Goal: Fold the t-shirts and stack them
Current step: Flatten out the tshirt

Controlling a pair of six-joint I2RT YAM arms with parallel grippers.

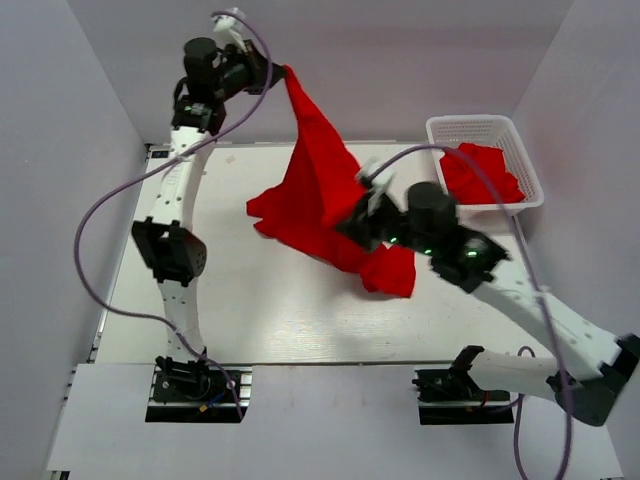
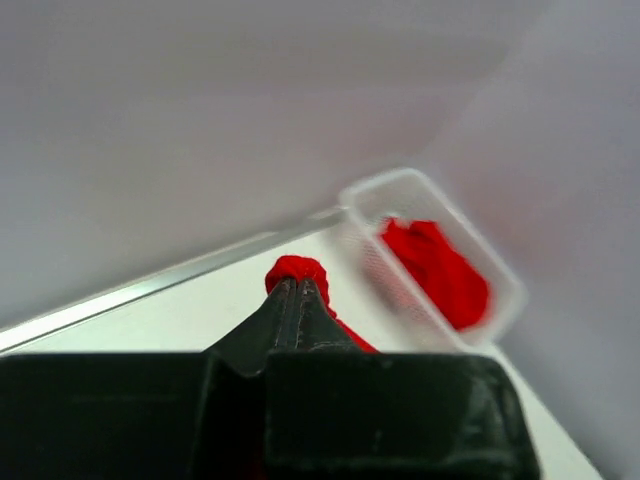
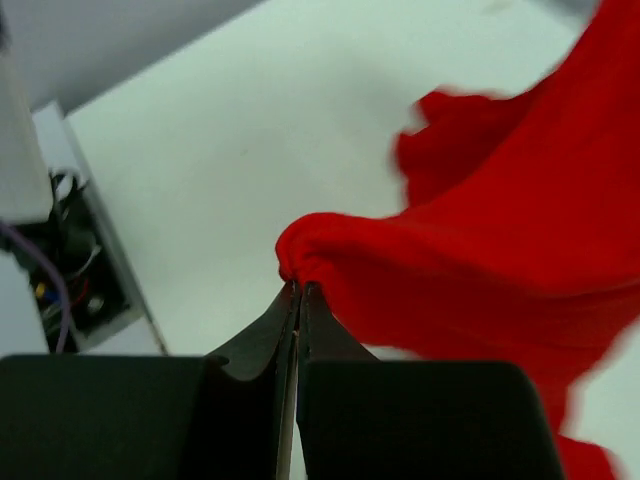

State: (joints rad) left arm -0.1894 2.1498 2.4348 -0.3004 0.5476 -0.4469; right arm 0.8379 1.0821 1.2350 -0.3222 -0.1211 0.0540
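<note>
Highest in the top view, my left tool (image 1: pixel 272 72) clenches the top of the plain bright red soft-cloth t-shirt (image 1: pixel 320 180) hanging to the white desk (image 1: pixel 260 300); my right tool (image 1: pixel 362 215) grips it lower. Left wrist: jaws pinch its bunched cloth. Right wrist: jaws pinch a fold.

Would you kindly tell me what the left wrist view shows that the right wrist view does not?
Only the left wrist view: the white basket with a second t-shirt in it, and the left gripper shut on bunched cloth. Only the right wrist view: the right gripper pinching a fold, and an arm base with wiring. Both: the lifted t-shirt and the white table.
</note>
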